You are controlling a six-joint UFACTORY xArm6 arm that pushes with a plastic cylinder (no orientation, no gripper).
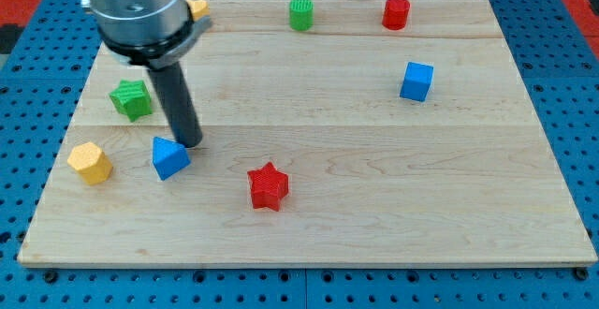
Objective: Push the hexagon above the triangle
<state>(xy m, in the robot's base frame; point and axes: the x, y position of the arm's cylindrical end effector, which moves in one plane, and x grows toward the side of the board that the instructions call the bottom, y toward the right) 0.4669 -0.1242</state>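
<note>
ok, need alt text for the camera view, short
My tip rests on a wooden board just above the blue triangle, with the yellow hexagon to the triangle's left near the board's left edge. Other blocks lie scattered: green star, red star, blue cube, green cylinder, red cylinder.

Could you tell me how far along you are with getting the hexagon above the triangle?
Nothing looks done yet: the yellow hexagon sits at the view's left of the blue triangle, slightly lower than it, near the board's left edge. In hand: my tip rests just above-right of the triangle, apart from the hexagon. Left: get round to the hexagon and push it up and rightward until it sits above the triangle.
</note>
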